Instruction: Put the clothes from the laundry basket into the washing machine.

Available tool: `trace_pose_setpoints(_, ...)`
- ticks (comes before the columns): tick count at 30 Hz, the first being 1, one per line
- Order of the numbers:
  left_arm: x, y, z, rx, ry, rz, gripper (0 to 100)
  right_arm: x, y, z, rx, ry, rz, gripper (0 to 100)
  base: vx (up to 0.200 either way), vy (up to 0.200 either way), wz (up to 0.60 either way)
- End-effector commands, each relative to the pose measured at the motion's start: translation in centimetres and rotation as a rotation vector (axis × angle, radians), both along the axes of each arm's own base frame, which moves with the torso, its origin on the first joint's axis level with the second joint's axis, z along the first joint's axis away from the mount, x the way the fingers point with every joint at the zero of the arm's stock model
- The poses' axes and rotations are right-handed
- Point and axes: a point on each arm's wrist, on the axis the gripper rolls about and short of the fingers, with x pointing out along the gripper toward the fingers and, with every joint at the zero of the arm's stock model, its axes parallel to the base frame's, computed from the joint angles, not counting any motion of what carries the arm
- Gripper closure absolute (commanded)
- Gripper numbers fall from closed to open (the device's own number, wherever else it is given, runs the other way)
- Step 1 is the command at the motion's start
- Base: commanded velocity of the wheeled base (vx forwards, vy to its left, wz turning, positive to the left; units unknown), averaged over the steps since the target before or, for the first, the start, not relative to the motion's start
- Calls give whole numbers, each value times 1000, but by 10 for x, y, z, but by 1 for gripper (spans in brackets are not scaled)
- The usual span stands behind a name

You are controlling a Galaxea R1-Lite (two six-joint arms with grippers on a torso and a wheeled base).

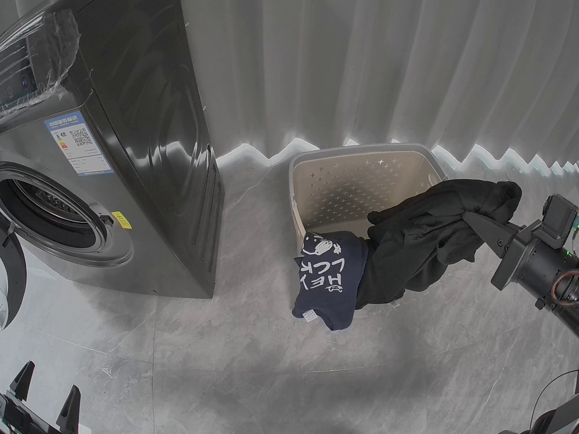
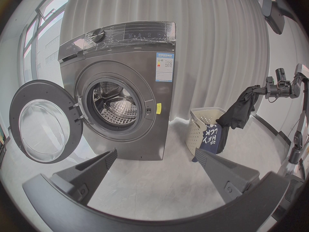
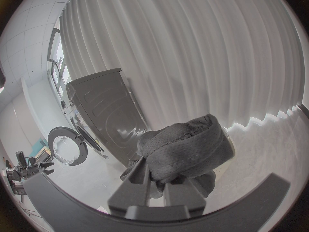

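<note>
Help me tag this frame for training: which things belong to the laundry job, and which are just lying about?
Job: laundry basket; navy printed shirt over its rim; black garment in the right tool; washing machine, door open.
Lying about: curtain; grey floor.

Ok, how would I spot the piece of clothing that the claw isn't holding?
Find the big grey washing machine; beside it on the floor stands a cream laundry basket. Over the basket's near rim hangs a navy garment. Unlike the black garment next to it, gripped by the right claw, it is dark blue with white lettering.
</note>
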Motion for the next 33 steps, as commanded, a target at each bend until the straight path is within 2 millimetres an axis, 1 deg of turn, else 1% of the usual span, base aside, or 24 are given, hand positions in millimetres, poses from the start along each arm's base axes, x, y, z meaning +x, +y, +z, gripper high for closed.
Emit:
trace_pose_setpoints(1, 0, 0, -5, 0, 0, -1, 0, 0, 0, 0, 1, -1, 6, 100, 0, 200, 0)
trace_pose_setpoints(21, 0, 0, -5, 0, 0, -1, 0, 0, 0, 0, 3, 0, 9, 100, 0, 200, 0)
trace_pose_setpoints(30, 0, 0, -5, 0, 0, -1, 0, 0, 0, 0, 2, 1, 9, 100, 0, 0, 0)
trace_pose_setpoints(33, 0, 0, -5, 0, 0, -1, 0, 0, 0, 0, 3, 0, 9, 100, -200, 0, 0)
